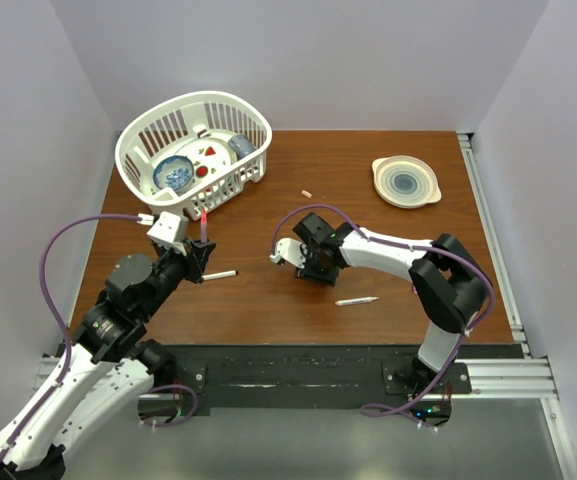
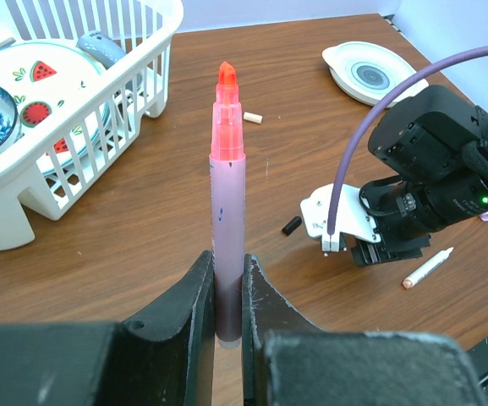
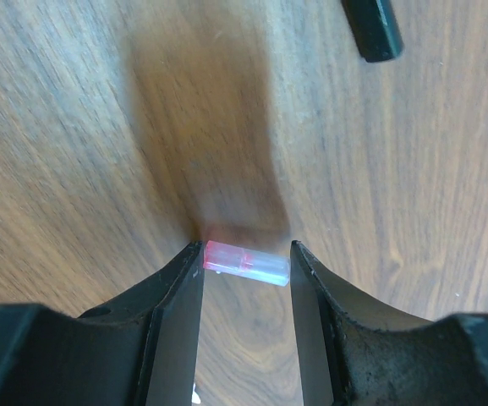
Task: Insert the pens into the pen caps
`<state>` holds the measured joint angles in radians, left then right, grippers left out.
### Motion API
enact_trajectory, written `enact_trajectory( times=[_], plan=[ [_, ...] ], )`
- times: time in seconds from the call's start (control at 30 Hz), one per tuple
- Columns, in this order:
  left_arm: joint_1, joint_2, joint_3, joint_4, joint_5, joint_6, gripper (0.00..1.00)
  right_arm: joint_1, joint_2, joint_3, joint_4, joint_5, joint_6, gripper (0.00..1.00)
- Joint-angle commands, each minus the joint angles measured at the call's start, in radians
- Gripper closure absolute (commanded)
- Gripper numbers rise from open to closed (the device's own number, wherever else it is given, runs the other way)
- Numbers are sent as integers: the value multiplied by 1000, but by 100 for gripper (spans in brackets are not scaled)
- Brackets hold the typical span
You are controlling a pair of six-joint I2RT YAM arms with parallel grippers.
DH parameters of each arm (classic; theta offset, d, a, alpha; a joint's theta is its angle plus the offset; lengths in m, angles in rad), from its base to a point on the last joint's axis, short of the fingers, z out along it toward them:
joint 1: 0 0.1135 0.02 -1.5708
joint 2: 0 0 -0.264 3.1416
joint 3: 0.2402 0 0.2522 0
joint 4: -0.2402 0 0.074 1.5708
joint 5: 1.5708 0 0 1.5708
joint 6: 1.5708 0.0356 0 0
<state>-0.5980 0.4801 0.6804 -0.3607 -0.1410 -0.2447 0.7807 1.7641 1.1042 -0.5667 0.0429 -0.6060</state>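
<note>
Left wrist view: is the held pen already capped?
No, the pen in the left gripper shows a bare red tip.

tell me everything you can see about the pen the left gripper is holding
The pen is a slim marker, apparently plastic, with a translucent lilac barrel, a coral-pink front section and a chisel tip of the same colour. It has no cap on. It points straight out from the left gripper, tip away, and the black fingers pinch its rear barrel from both sides. Nothing else touches it.

Bright, even light throughout, shadows soft. In the right wrist view a hazy shadow smears the table [image 3: 74, 127] above the pen cap [image 3: 245, 263].
</note>
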Motion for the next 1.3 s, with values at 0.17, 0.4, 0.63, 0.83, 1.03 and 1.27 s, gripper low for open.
enact_trajectory(
  times=[0.17, 0.4, 0.63, 0.83, 1.03, 1.27],
  plan=[
    [-2, -12, -1, 35, -19, -8, 100, 6, 24, 11, 7, -32, -6, 60],
    [-2, -21, -1, 34, -19, -8, 100, 8, 20, 22, 5, -34, 5, 55],
    [-2, -24, -1, 34, -22, -11, 100, 8, -2, 23, 11, -38, 12, 47],
    [0, -28, -1, 32, -22, -11, 100, 6, -20, 26, 18, -40, 25, 45],
    [-2, -32, -2, 32, -22, -13, 100, 6, -150, 51, 73, -124, 153, 45],
    [-2, -32, -1, 34, -22, -11, 100, 6, -256, 48, 255, 148, 611, 45]
  ],
)
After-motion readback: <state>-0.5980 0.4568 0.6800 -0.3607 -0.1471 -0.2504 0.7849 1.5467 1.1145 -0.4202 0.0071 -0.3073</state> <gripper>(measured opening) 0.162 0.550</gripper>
